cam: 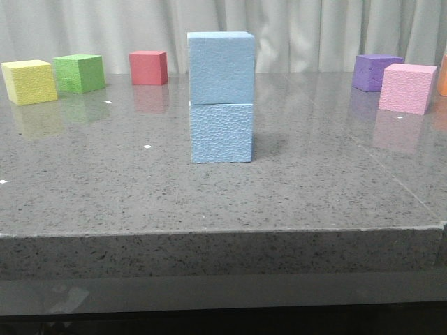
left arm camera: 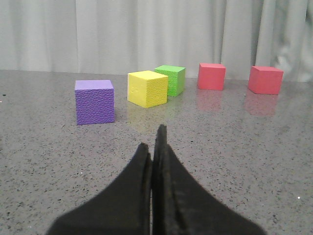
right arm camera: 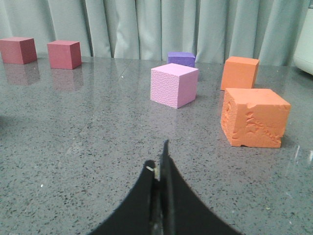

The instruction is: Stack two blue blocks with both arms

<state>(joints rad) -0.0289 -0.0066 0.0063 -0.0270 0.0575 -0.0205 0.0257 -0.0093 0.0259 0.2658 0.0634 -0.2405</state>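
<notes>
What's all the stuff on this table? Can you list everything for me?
Blue blocks: two, sky-blue, stacked mid-table, upper on lower.
Yellow cube: one, far left.
Green cube: one, beside the yellow.
Red cube: one in the front view, behind the stack on the left.
Purple cubes: two, one far right, one far left near the yellow.
Pink cube: one, in front of the right purple.
Orange cubes: two, nearer dented, farther.
Table: grey speckled stone.
Left tool: black, shut, empty.
Right tool: black, shut, empty.

No readable text, labels, brands, numbers or signs on any surface.
</notes>
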